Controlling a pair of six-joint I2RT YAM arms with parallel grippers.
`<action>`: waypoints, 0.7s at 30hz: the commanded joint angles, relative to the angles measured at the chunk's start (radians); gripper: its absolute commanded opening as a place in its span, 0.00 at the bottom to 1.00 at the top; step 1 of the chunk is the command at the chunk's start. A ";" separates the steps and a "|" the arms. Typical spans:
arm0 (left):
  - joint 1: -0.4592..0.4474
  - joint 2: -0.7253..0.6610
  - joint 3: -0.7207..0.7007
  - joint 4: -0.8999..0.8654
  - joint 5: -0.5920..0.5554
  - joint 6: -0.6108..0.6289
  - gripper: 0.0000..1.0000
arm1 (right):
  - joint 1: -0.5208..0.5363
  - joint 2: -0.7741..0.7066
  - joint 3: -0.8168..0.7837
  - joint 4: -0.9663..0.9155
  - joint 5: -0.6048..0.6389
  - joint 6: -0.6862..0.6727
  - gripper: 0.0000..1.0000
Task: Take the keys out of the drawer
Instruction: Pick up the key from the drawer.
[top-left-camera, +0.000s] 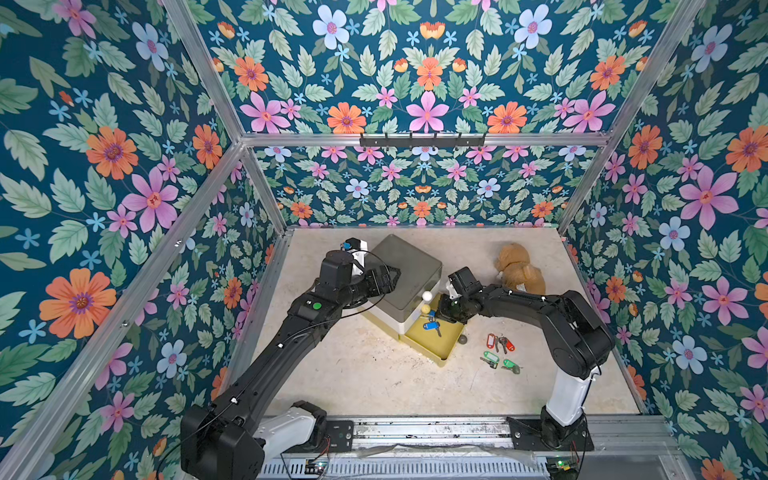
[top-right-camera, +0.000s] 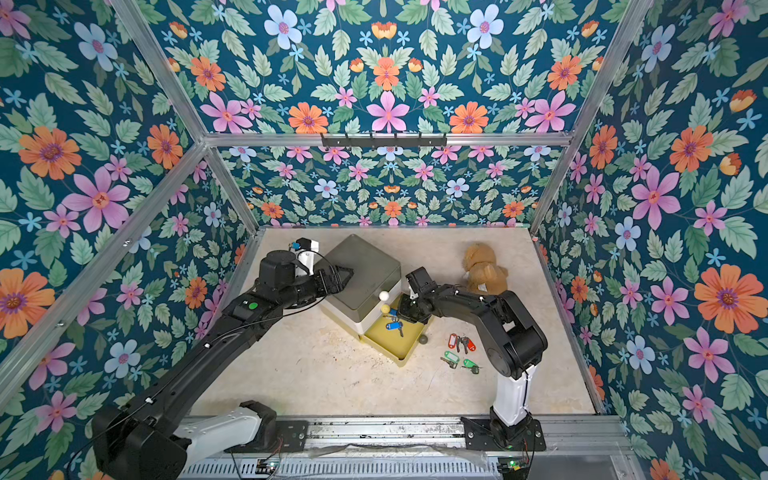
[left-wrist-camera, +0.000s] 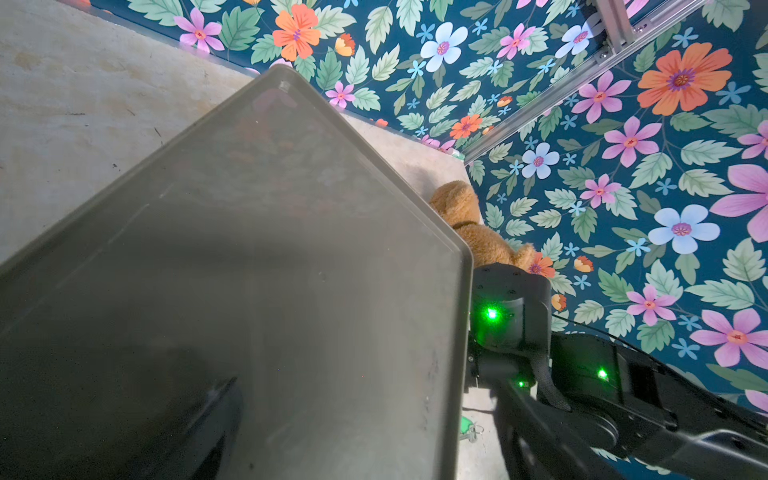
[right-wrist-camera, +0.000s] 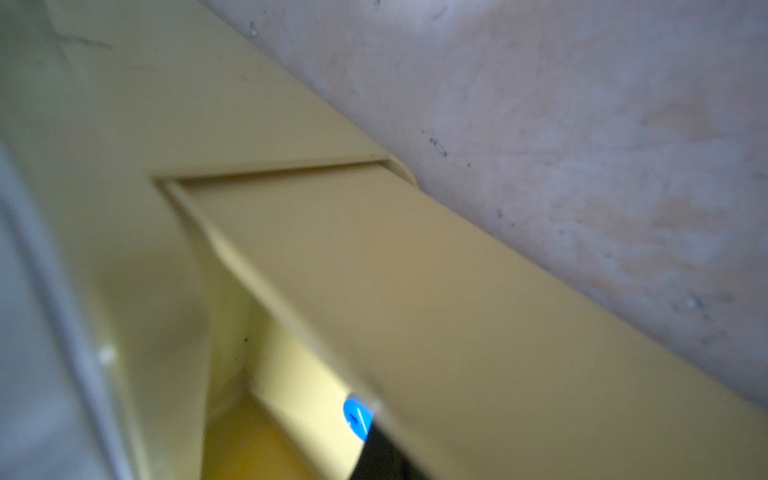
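my R claw (top-left-camera: 444, 316) down in the open yellow drawer (top-left-camera: 441, 348), shut tight, blue keys (top-left-camera: 431, 326) inside right by it, red keys (top-left-camera: 500, 343) n green keys (top-left-camera: 500, 361) out on the table (top-left-camera: 353, 374), L claw (top-left-camera: 390, 277) on the box top (top-left-camera: 409, 266), can't tell its grip

Even, bright light with soft shadows in both top views. Right wrist view is blurred, the yellow drawer (right-wrist-camera: 415, 291) out of focus.
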 joint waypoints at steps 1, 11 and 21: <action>0.000 -0.002 -0.002 0.016 0.007 -0.014 0.99 | 0.000 -0.028 -0.006 -0.021 0.037 -0.012 0.04; -0.004 -0.030 -0.034 0.039 0.009 -0.025 0.99 | -0.004 -0.119 -0.016 -0.078 0.079 -0.042 0.01; -0.005 -0.084 -0.053 0.034 -0.008 -0.028 0.99 | -0.005 -0.206 -0.035 -0.105 0.085 -0.051 0.00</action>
